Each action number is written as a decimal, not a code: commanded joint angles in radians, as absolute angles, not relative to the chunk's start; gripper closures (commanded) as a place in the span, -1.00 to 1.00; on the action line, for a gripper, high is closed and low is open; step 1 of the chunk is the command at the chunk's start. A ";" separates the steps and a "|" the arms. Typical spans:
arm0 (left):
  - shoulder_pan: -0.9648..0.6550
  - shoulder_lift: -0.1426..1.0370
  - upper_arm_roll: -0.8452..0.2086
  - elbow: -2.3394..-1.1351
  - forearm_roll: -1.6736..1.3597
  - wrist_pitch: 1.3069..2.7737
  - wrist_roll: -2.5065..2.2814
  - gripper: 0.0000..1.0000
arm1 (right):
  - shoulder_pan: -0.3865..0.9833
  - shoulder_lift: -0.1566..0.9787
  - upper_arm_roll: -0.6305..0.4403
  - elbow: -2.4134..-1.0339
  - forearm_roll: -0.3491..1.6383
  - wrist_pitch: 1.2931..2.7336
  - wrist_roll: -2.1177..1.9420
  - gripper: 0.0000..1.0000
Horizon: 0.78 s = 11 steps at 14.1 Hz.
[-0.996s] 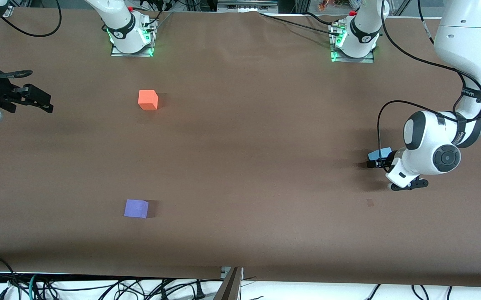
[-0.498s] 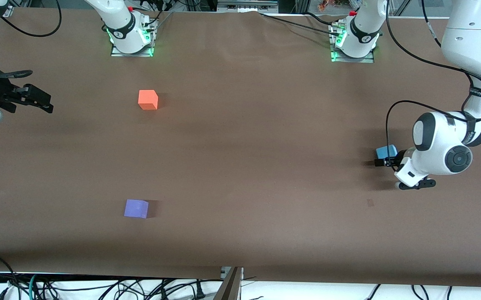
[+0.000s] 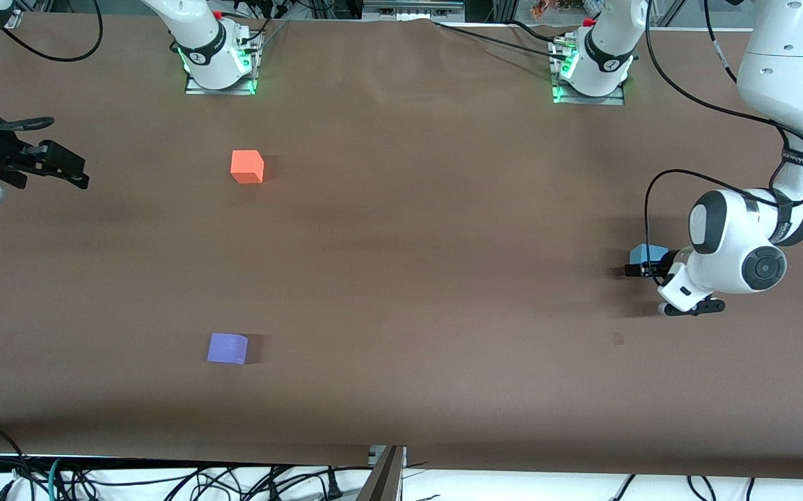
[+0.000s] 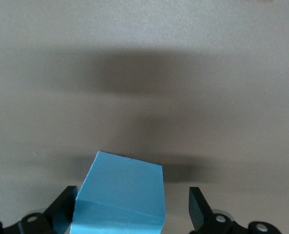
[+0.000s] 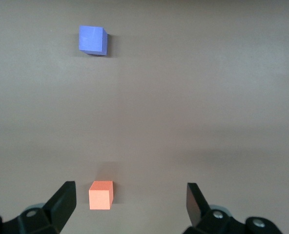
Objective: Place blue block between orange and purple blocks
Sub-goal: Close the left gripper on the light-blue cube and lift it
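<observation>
Jaws apart, left gripper (image 4: 132,214) straddles the blue block (image 4: 120,195) at three o'clock on the bench (image 3: 401,278), lining up a pinch; right gripper (image 5: 130,204) waits, jaws apart.

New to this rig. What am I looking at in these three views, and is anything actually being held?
Two robot arms with two-finger grippers stand at a brown table. The wide picture looks down from a high camera facing them; the other two come from cameras on each arm's wrist. On the table lie an orange block, a purple block nearer the front camera, and a blue block at the left arm's end. The left gripper is low around the blue block, fingers open with a gap on one side, so nothing is gripped. The right gripper waits open at its own end, above the table.
</observation>
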State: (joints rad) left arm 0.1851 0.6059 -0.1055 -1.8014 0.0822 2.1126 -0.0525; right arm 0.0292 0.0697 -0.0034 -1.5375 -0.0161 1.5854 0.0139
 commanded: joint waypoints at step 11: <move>0.179 0.620 -0.185 -1.703 0.072 2.031 0.075 1.00 | 0.025 0.072 0.000 -1.528 -0.017 1.588 0.005 -1.00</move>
State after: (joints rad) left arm 0.1904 0.6280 -0.1506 -1.7520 0.0809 2.1025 0.0850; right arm 0.0289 0.0697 -0.0034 -1.5374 -0.0161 1.5855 0.0139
